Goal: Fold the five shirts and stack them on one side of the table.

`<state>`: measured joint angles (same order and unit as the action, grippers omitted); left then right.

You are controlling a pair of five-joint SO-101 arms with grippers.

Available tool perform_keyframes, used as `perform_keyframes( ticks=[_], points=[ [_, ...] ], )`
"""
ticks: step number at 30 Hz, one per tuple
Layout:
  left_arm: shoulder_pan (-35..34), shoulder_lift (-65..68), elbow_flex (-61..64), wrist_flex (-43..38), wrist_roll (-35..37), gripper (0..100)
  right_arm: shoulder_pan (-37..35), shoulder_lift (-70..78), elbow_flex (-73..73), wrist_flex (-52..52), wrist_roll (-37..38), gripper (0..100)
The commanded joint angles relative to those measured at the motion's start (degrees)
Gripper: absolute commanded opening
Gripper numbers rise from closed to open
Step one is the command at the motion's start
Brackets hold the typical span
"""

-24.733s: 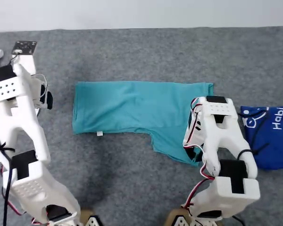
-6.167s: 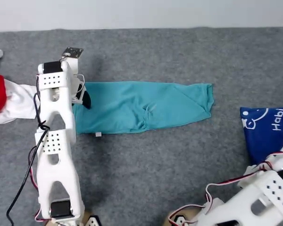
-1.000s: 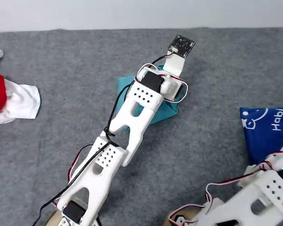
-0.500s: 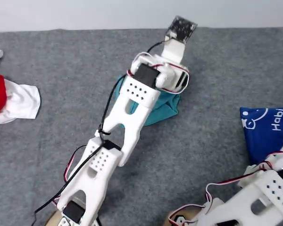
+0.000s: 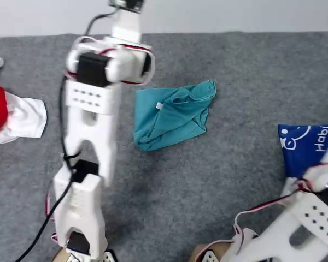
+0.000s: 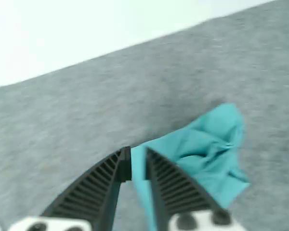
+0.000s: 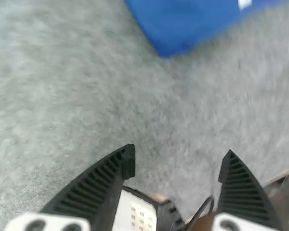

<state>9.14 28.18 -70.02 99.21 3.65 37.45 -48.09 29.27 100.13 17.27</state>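
At the far left edge of the high view a red and white shirt (image 5: 13,117) is lying loose and spread, looking unfolded; beside it the left arm (image 5: 93,103) is standing tall over the grey table (image 5: 218,207), and in its wrist view the left gripper (image 6: 138,166) is hanging above the cloth with its fingers drawn almost together and nothing between them. Near the middle the teal shirt (image 5: 173,114) is sitting as a rumpled bundle, doubled over but lumpy, touching no other garment; I am judging it roughly folded and awaiting tidying. At the right edge a blue shirt (image 5: 308,147) is lying flat, well apart from the teal one; the right gripper (image 7: 176,166) is hovering near it, jaws spread wide and empty. No stack is forming yet; most of the task appears to be remaining.
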Motion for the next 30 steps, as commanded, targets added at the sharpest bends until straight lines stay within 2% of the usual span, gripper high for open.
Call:
perform_keyframes(
  ticks=[1, 7, 11, 15, 17, 22, 25, 30],
  points=[
    [-4.57, -10.29, 6.64, 1.49, -1.41, 0, -11.82, -0.4, -8.0, 1.89, -0.09, 26.9],
    [-12.22, -24.7, 28.26, 1.32, -4.92, 0, -28.35, 7.96, -14.15, 1.98, -5.19, 9.0],
    [-17.67, -34.29, 42.59, 1.23, -8.09, 0, -36.97, 18.77, -21.01, 1.89, -8.44, 8.6],
    [-22.68, -42.46, 55.6, 1.14, -9.85, 0, -44.18, 31.08, -30.15, 1.89, -8.53, 8.6],
    [-24.88, -45.63, 61.14, 1.05, -9.93, 0, -47.25, 36.7, -34.73, 1.89, -5.54, 8.6],
    [-28.4, -52.31, 72.13, -0.97, -11.16, 0, -52.26, 49.89, -46.07, 1.8, 8.53, 9.6],
    [-28.84, -55.91, 76.88, -0.88, -11.16, 0, -52.53, 56.84, -52.31, 0.66, 14.68, 17.2],
    [-28.84, -61.63, 84.97, -0.97, -11.16, 0, -52.88, 66.33, -62.07, 0.31, 19.34, 30.4]
  ],
)
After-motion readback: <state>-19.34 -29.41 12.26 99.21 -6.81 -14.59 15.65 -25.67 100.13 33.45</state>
